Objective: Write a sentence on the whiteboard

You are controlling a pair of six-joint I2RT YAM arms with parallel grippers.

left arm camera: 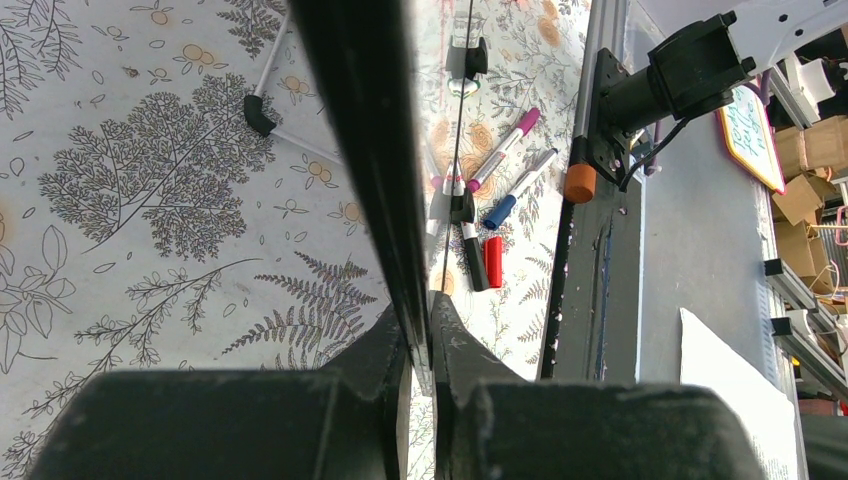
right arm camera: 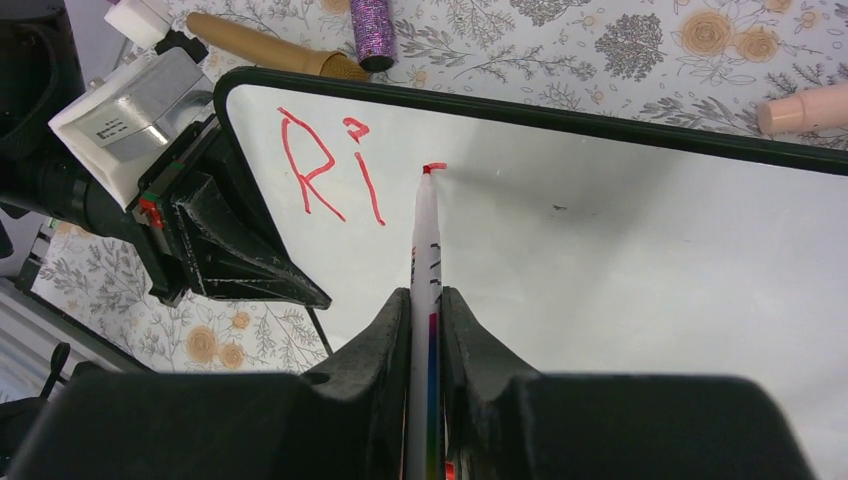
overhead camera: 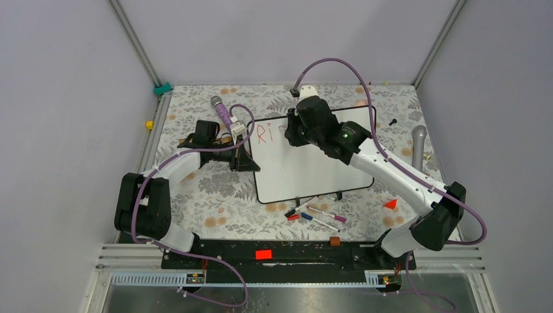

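Note:
The whiteboard (overhead camera: 306, 169) lies tilted on the floral table, and in the right wrist view its white face (right arm camera: 620, 270) fills most of the frame. Of the sentence, the red letters "Ri" (right arm camera: 325, 180) stand at the board's upper left corner (overhead camera: 263, 134). My right gripper (right arm camera: 427, 295) is shut on a white marker (right arm camera: 425, 230). The marker's red tip touches the board beside the "i", at a short fresh red stroke. My left gripper (left arm camera: 428, 310) is shut on the board's thin black left rim (left arm camera: 370, 150). In the top view the left gripper (overhead camera: 244, 160) is at the board's left edge and the right gripper (overhead camera: 295, 130) is over its top.
Several loose markers (overhead camera: 316, 215) and a red cap (left arm camera: 493, 262) lie in front of the board. A purple glitter microphone (overhead camera: 222, 109) lies at the back left. A grey microphone (overhead camera: 418, 147) and a red triangle (overhead camera: 390, 204) are on the right. The arm base rail (left arm camera: 600, 250) runs along the near edge.

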